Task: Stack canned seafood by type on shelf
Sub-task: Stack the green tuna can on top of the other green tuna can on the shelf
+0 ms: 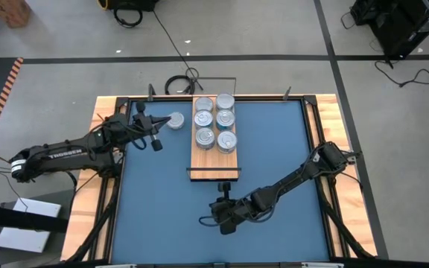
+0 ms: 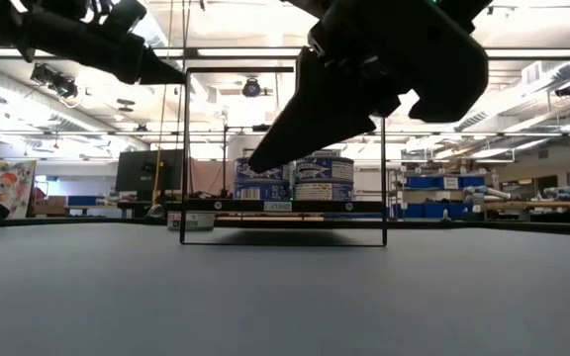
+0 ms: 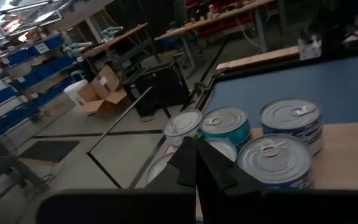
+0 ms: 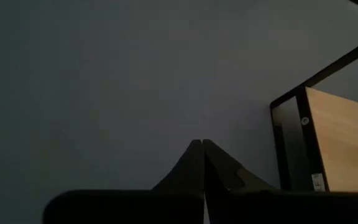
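The shelf (image 1: 216, 160) is a light-wood board in a thin black frame on the blue table. Several silver-topped tins (image 1: 214, 119) stand on its far half in two rows; the low view shows them as stacks (image 2: 295, 180). One more tin (image 1: 175, 120) sits just left of the shelf, and in the left wrist view it is out of sight. My left gripper (image 1: 164, 120) (image 3: 195, 143) is shut and raised, its tip (image 2: 179, 76) in the air. My right gripper (image 1: 205, 220) (image 4: 202, 143) is shut above the bare table, near the shelf's near end (image 4: 347, 143).
The shelf's black frame (image 2: 183, 148) rises well above the board at its ends. Wooden rails (image 1: 104, 134) border the blue table (image 1: 155, 201). Cables (image 1: 181, 82) lie on the floor past the far edge. Blue surface shows left and right of the shelf.
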`<state>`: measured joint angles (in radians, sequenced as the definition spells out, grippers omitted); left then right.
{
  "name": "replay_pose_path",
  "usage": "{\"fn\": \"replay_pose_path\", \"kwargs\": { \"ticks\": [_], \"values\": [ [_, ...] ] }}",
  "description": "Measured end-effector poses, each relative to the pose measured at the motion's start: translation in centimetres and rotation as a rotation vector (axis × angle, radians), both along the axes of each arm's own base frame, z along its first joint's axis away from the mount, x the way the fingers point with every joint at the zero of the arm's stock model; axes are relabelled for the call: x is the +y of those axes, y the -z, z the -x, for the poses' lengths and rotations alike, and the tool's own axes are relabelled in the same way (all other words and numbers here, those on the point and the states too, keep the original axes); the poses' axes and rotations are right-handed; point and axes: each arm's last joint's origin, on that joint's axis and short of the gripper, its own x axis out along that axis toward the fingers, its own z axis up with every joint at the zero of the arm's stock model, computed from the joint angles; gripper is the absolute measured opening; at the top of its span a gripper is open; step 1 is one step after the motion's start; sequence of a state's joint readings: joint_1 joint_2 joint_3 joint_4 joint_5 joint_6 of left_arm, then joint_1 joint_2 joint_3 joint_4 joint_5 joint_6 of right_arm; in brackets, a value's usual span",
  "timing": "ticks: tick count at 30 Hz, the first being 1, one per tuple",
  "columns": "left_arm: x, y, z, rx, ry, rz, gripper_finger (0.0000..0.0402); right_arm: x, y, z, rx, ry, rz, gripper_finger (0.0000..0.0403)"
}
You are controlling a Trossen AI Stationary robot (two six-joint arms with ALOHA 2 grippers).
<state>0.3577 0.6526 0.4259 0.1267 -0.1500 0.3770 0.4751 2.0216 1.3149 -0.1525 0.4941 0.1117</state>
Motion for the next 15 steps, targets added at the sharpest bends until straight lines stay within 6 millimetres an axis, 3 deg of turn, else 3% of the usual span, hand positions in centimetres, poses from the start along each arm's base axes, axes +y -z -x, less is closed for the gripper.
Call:
{"fn": "replay_pose_path", "kwargs": {
  "ticks": [9, 15],
  "values": [
    [-0.3, 0.4, 0.1, 0.013, 0.086, 0.074, 0.0001, -0.9, 2.8, 1.2, -0.104, 0.013, -0.106, 0.0001],
    [-0.5, 0.5, 0.1, 0.017, 0.128, 0.100, 0.0001, -1.4, 3.3, 2.5, -0.159, 0.006, -0.164, 0.0000]
  ]
}}
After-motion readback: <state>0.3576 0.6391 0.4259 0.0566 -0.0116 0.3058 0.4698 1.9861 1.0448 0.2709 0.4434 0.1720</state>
